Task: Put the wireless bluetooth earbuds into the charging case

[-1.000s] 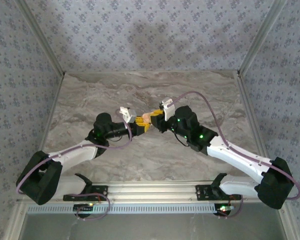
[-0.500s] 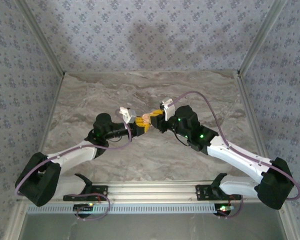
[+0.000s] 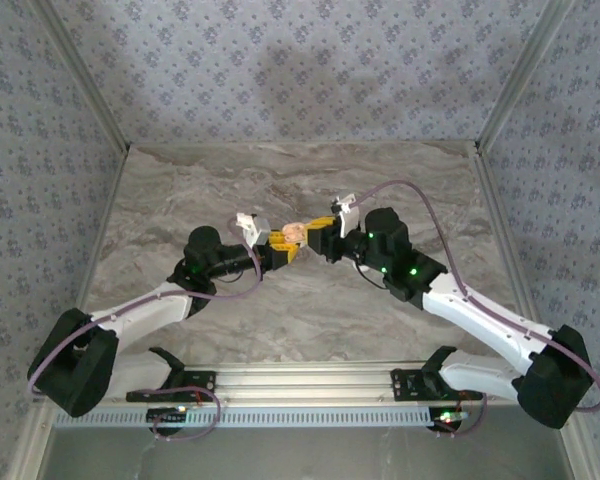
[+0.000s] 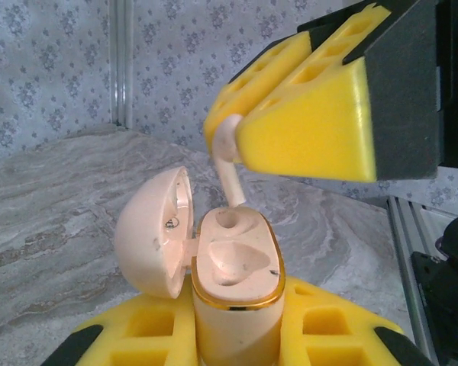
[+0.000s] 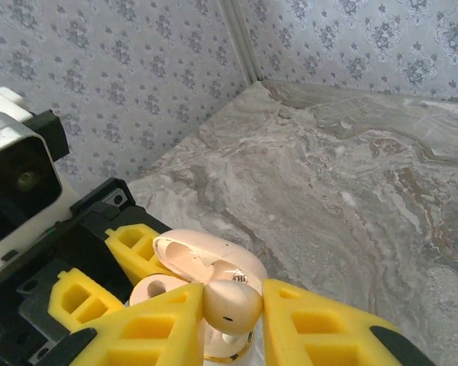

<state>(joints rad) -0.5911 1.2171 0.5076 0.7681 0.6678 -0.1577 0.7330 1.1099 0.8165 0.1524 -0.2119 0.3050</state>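
Earbud [image 4: 230, 177] pinched by right pincer [image 5: 229, 316]; left wrist: stem over charging case [image 4: 237, 267], left pincer [image 4: 233, 339] clamping.

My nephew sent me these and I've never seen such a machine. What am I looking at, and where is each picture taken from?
These are two robot arms bolted at the near edge of a marble-patterned table. The wide picture comes from a camera above and behind them; the other two come from a camera on each wrist. The left gripper is shut on a pinkish charging case with its lid open. The right gripper is shut on one earbud, its stem pointing at a slot in the case.
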